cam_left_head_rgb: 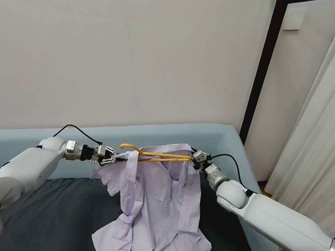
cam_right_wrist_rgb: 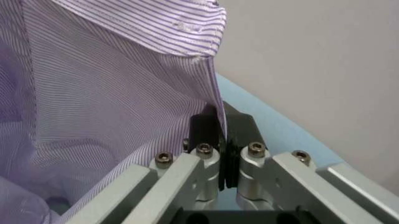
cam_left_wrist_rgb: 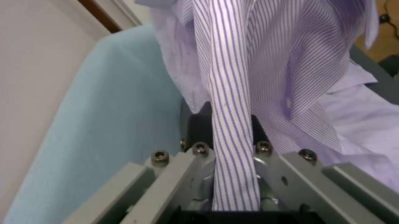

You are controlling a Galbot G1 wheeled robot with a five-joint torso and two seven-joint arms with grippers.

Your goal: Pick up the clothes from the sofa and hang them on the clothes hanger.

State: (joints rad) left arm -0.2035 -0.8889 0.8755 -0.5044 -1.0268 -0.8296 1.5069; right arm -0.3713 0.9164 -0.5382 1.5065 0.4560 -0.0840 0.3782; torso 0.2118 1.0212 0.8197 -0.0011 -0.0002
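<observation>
Head view: the left gripper [cam_left_head_rgb: 114, 156] and the right gripper [cam_left_head_rgb: 195, 157] face each other above the sofa [cam_left_head_rgb: 25, 142], and the yellow hanger [cam_left_head_rgb: 157, 154] runs nearly level between them with its hook near the left gripper. The lilac striped shirt [cam_left_head_rgb: 154, 214] hangs from the hanger line, its upper edge at both grippers and its lower part bunched on the dark seat cushion [cam_left_head_rgb: 44, 218]. The left arm reaches in from the left, almost horizontal. The right arm rises from the lower right, its forearm angled up and to the left. A bare wall [cam_left_head_rgb: 154, 54] stands behind the backrest. A dark door frame [cam_left_head_rgb: 264, 61] and a curtain [cam_left_head_rgb: 317, 153] stand past the sofa's right end. Left wrist view: 1 folded strip of shirt passes straight between the 2 black fingers [cam_left_wrist_rgb: 198, 123], and the jaws are clamped on it, with the light blue backrest [cam_left_wrist_rgb: 112, 130] alongside. Right wrist view: the 2 black pads [cam_right_wrist_rgb: 203, 128] are pressed together on the shirt's hemmed edge, and the rest of the cloth spreads away to one side.
</observation>
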